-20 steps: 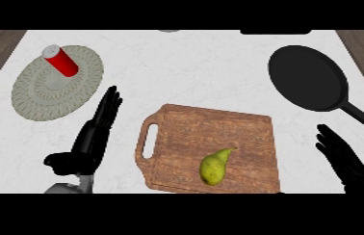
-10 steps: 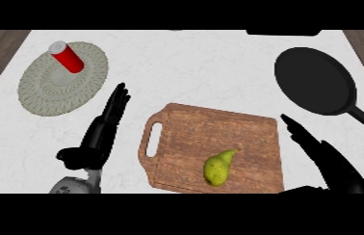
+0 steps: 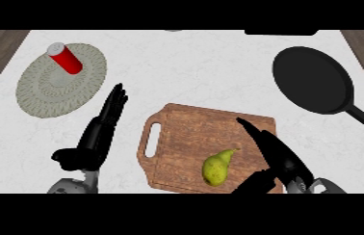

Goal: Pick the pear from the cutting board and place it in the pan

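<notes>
Pear (image 3: 215,167) on cutting board (image 3: 206,133), just left of open right hand (image 3: 280,157), untouched.

The counter (image 3: 192,70) has a white, faintly marbled top, with dark wood showing at its far left and far right corners. Resting directly on it are a round woven mat (image 3: 43,92) at the far left, a wooden cutting board (image 3: 195,133) with a handle slot near the front centre, and a black pan (image 3: 313,80) at the far right with its handle pointing toward the front right. The three items are well apart from one another.
</notes>
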Action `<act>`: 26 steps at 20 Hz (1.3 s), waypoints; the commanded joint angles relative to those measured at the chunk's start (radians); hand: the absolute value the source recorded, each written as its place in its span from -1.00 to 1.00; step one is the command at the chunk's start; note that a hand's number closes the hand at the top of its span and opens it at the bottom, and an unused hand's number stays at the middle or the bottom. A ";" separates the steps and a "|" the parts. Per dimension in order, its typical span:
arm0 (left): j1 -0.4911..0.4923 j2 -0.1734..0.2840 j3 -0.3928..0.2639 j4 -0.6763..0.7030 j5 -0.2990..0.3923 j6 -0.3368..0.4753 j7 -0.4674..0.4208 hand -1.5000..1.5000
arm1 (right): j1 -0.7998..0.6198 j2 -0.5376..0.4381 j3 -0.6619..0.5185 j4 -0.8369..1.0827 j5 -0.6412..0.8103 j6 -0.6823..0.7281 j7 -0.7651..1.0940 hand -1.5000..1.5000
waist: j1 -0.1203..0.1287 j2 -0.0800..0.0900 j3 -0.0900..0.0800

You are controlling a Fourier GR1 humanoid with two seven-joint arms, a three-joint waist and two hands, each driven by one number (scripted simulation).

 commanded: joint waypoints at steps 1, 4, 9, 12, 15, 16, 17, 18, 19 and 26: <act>0.046 0.008 0.014 -0.052 -0.007 -0.016 0.022 0.00 | -0.039 0.118 0.017 0.074 0.056 0.047 0.082 -1.00 | -0.011 -0.002 0.001; -0.010 -0.036 0.033 0.047 -0.032 -0.024 -0.014 0.00 | 0.029 0.145 -0.010 0.052 0.098 0.057 0.057 -1.00 | -0.019 -0.002 0.001; 0.018 -0.068 0.007 -0.059 -0.085 0.019 0.051 0.00 | 0.015 0.182 -0.078 0.128 0.119 0.126 0.049 -1.00 | -0.016 -0.002 0.001; 0.083 -0.047 0.037 -0.061 -0.066 -0.042 0.002 0.00 | 0.064 0.226 -0.083 0.056 0.182 0.118 0.096 -1.00 | -0.017 -0.003 0.001; -0.046 -0.082 0.092 0.088 -0.062 -0.052 -0.014 0.00 | 0.088 0.294 -0.070 0.111 0.242 0.087 0.039 -1.00 | -0.020 -0.002 0.001; 0.088 -0.058 0.050 -0.074 -0.071 -0.054 0.021 0.00 | 0.089 0.226 -0.159 0.117 0.180 0.162 -0.021 -1.00 | -0.016 -0.003 0.001; -0.010 -0.083 0.088 0.082 -0.072 -0.063 -0.050 0.00 | 0.045 0.328 -0.102 0.216 0.229 0.129 -0.007 -1.00 | -0.017 -0.002 0.001; 0.092 -0.055 0.064 -0.070 -0.068 -0.070 0.009 0.00 | 0.105 0.287 -0.116 0.199 0.238 0.137 -0.048 -1.00 | -0.015 -0.003 0.001; 0.029 -0.069 0.096 0.009 -0.057 -0.092 0.001 0.00 | 0.076 0.350 -0.120 0.183 0.270 0.129 -0.019 -1.00 | -0.017 -0.002 0.001; 0.018 -0.066 0.107 0.029 -0.076 -0.095 -0.012 0.00 | 0.104 0.388 -0.114 0.392 0.287 0.126 -0.140 -1.00 | -0.014 0.000 0.001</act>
